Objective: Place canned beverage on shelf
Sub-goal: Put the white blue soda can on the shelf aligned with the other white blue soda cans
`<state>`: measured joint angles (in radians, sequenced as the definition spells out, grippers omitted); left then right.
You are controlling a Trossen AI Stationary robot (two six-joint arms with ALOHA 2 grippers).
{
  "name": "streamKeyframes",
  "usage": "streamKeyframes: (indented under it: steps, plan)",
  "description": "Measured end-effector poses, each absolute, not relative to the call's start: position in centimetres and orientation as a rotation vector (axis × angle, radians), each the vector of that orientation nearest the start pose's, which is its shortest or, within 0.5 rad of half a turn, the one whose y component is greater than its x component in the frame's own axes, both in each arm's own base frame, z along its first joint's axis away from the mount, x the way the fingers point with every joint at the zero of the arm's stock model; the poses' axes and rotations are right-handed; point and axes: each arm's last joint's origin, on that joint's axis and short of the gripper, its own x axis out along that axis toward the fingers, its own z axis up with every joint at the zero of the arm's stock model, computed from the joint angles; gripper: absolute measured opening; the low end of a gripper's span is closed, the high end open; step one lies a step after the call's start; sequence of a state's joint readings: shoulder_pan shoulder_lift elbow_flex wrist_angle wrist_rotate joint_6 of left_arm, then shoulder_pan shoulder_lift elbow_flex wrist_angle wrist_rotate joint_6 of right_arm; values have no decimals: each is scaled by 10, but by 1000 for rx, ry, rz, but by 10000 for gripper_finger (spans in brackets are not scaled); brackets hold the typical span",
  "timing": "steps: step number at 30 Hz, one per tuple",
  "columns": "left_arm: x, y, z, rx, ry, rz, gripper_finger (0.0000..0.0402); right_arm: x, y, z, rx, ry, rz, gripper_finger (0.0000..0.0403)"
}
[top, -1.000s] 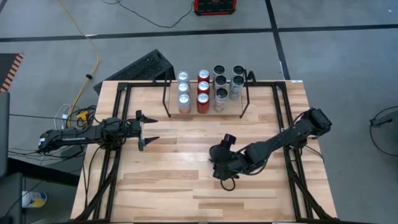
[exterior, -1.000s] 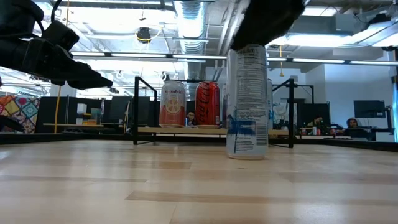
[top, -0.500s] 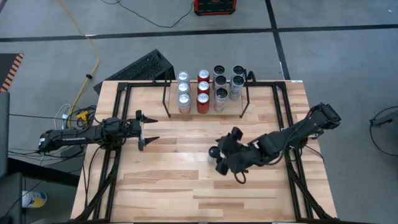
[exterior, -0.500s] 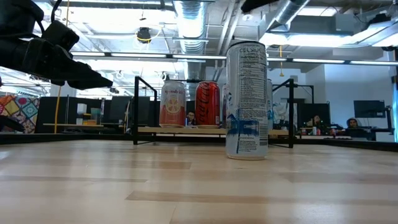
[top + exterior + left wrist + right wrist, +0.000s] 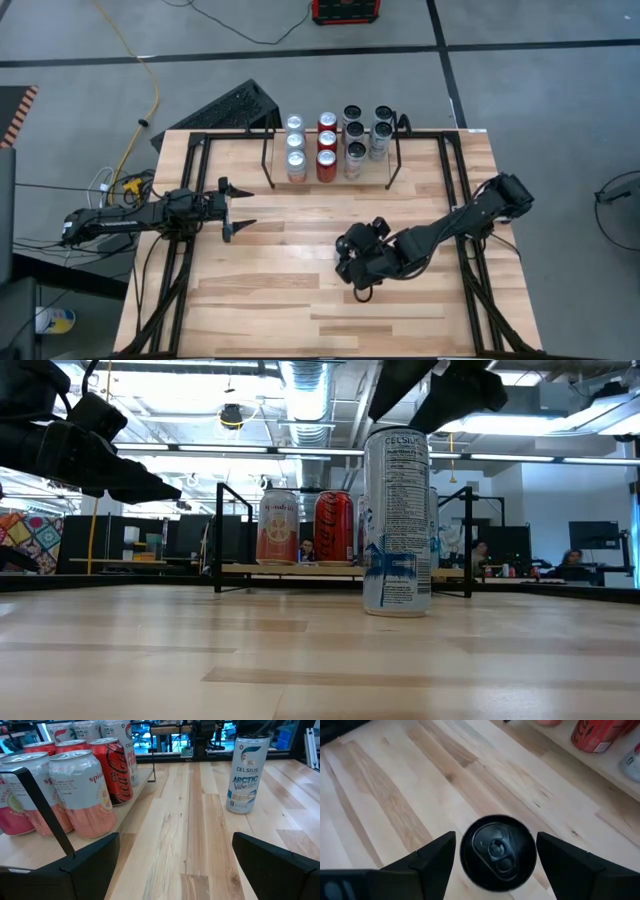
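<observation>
A tall white and blue Celsius can (image 5: 397, 520) stands upright on its base on the wood table, near the middle; it also shows in the left wrist view (image 5: 247, 772). My right gripper (image 5: 354, 258) hovers open just above it, slanting down, a finger to either side of the can's black top (image 5: 497, 851) without touching. The shelf (image 5: 330, 172) stands at the table's far edge with several cans in rows on its board. My left gripper (image 5: 240, 210) waits open and level at the table's left, pointing right.
Long black tubular rails (image 5: 188, 250) (image 5: 468, 262) run along the table's left and right sides. The shelf's thin black uprights (image 5: 219, 535) rise at its ends. Bare wood lies between the can and the shelf front.
My right gripper, low around the can's top a second ago, rose off it, swung toward the table's right edge, then came back over the can with its wrist rolled. The can has stayed upright in the same spot.
</observation>
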<state>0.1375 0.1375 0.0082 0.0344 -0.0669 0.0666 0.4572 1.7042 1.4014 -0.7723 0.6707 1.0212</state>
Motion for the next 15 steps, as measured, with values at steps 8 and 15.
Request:
streamKeyframes:
  steps: [8, 15]
  plan:
    - [104, 16, 158, 63, 102, 201, 373, 322, 139, 268, 366, 704, -601, 301]
    - [104, 16, 158, 63, 102, 201, 373, 326, 143, 262, 358, 714, -594, 301]
